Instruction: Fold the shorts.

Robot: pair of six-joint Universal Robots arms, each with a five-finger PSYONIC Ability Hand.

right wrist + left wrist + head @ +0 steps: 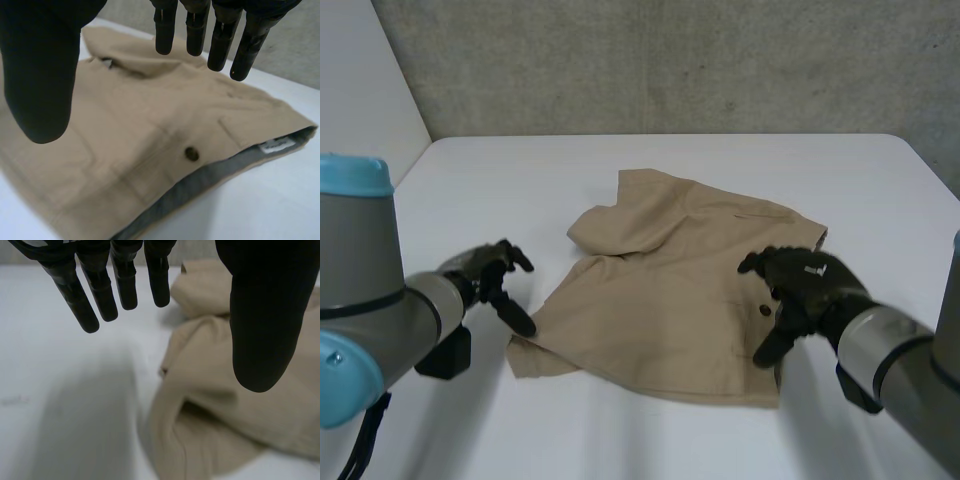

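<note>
Tan shorts (670, 290) are lying crumpled mid-frame on the white table (840, 170). The left hand (492, 280) is hovering lower left beside them, and the right hand (807, 288) lower right above their waistband, both with fingers spread, empty.

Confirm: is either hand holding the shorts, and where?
Nothing held. Left hand hangs open beside the shorts; right hand open above them near the button.

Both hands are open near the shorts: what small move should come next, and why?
Probably lower both hands and pinch the cloth. The left hand hovers open beside the tan shorts at their near corner, the right hand open over the waistband by the button; neither holds anything, and the shorts lie rumpled.
</note>
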